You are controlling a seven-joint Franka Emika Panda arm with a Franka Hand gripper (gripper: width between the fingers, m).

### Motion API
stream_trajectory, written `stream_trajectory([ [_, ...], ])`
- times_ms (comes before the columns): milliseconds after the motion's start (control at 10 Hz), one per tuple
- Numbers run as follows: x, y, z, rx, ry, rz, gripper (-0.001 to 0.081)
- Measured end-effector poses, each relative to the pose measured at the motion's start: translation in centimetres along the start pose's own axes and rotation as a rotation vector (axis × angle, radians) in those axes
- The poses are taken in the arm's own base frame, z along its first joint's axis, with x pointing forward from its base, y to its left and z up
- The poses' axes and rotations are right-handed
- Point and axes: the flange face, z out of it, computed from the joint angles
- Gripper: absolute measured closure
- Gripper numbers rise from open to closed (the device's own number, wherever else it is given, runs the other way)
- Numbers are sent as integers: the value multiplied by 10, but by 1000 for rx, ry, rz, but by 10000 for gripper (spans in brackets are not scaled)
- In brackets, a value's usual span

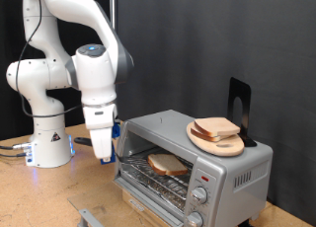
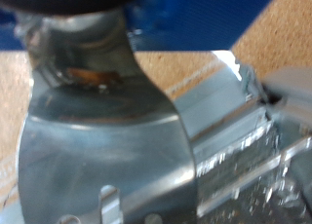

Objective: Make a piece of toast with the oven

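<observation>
The silver oven [image 1: 232,173] stands at the exterior view's right with its front open. One piece of toast [image 1: 168,165] lies inside on the wire rack. Two alike slices lie stacked on the round wood plate [image 1: 200,138] on the oven's roof. My gripper [image 1: 104,153] points down just off the oven's front corner on the exterior view's left, level with the opening, with no slice in it. The wrist view is blurred and filled by a shiny metal surface [image 2: 107,136], with crinkled silver metal [image 2: 249,146] beside it.
Two round knobs [image 1: 200,186] sit on the oven's front panel. A black stand [image 1: 238,99] rises behind the plate. The arm's base [image 1: 47,138] stands on the wooden table [image 1: 39,197] at the exterior view's left. A blue part [image 1: 117,130] shows by the hand.
</observation>
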Motion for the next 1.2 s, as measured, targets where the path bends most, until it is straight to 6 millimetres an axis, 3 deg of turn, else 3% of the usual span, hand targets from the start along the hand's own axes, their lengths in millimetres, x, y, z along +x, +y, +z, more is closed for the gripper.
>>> stream_trajectory([
  [500, -36, 29, -24, 40, 38, 42, 422],
  [800, -36, 31, -26, 86, 75, 40, 422],
  [1200, -44, 41, -76, 222, 200, 20, 422],
])
